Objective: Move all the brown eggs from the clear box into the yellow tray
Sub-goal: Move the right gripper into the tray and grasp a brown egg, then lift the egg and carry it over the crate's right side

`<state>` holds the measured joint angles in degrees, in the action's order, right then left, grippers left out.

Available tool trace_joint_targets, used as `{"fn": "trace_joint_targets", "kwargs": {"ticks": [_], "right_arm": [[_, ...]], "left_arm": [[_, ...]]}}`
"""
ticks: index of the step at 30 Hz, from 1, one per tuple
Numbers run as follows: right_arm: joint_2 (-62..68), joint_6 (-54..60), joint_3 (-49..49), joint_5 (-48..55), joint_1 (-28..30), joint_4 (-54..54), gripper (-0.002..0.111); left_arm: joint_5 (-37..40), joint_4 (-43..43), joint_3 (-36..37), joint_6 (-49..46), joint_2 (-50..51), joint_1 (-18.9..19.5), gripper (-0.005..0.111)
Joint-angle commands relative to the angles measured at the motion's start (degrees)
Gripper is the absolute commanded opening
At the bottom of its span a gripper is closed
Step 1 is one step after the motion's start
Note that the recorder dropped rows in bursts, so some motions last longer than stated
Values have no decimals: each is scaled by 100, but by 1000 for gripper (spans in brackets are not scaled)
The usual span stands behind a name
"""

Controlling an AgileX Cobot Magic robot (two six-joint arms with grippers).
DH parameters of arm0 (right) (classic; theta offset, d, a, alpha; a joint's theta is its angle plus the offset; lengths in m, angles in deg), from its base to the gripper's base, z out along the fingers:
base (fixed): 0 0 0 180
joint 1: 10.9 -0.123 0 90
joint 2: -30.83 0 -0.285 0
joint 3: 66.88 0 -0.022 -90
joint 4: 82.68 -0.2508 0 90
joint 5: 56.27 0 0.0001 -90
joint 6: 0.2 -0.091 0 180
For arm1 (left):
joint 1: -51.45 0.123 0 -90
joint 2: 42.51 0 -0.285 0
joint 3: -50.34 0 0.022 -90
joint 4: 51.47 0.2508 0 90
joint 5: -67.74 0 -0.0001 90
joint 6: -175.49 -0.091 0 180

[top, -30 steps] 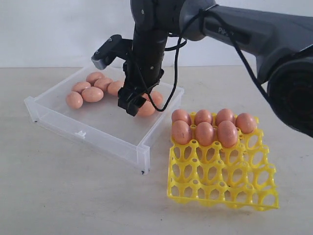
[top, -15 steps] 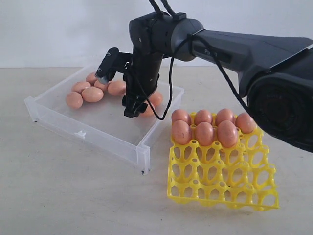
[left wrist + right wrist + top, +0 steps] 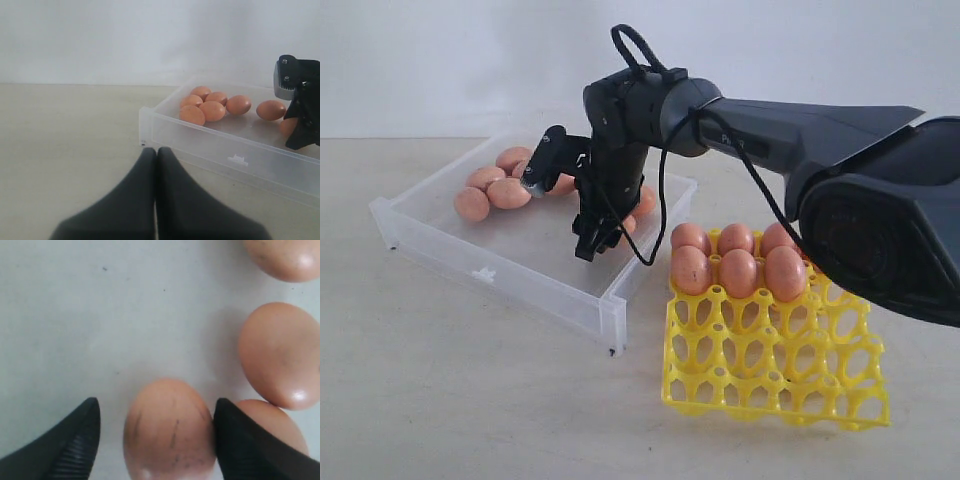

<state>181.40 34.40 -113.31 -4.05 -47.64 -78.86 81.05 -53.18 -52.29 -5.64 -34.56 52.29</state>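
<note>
The clear box (image 3: 510, 278) lies on the left, with several brown eggs (image 3: 506, 190) grouped at its far end and a few more behind my right arm. My right gripper (image 3: 588, 245) reaches down into the box. In the right wrist view it (image 3: 156, 402) stands open astride one brown egg (image 3: 170, 432): one finger touches the egg's side, the other is a little apart from it. Two more eggs (image 3: 277, 352) lie close beside. The yellow tray (image 3: 770, 375) on the right holds several eggs (image 3: 738, 270) in its far rows. My left gripper (image 3: 156, 150) is shut and empty, short of the box's corner (image 3: 147, 127).
The box's front wall carries a small tab (image 3: 485, 272). The tray sits just right of the box's near corner (image 3: 613, 330). My right arm (image 3: 800, 125) stretches from the right, over the tray's far rows. The tray's near cells (image 3: 770, 390) hold nothing.
My right gripper has come down into the box and its wrist has tilted, bringing the fingers around an egg near the box's right side. The eggs and tray have not moved.
</note>
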Motion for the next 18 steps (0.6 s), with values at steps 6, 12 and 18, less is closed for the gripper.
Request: {"fn": "trace_joint_targets", "kwargs": {"ticks": [6, 12, 18], "right_arm": [[-158, -528, -34, 122, 25, -78, 0], [-1168, -1076, -34, -135, 25, -749, 0], [-2022, -2231, 64, 346, 25, -952, 0]], "left_arm": [[0, -31, -15, -3, -17, -25, -4], [0, -31, -15, -3, -17, -25, -4], [0, -31, -15, -3, -17, -25, -4]]}}
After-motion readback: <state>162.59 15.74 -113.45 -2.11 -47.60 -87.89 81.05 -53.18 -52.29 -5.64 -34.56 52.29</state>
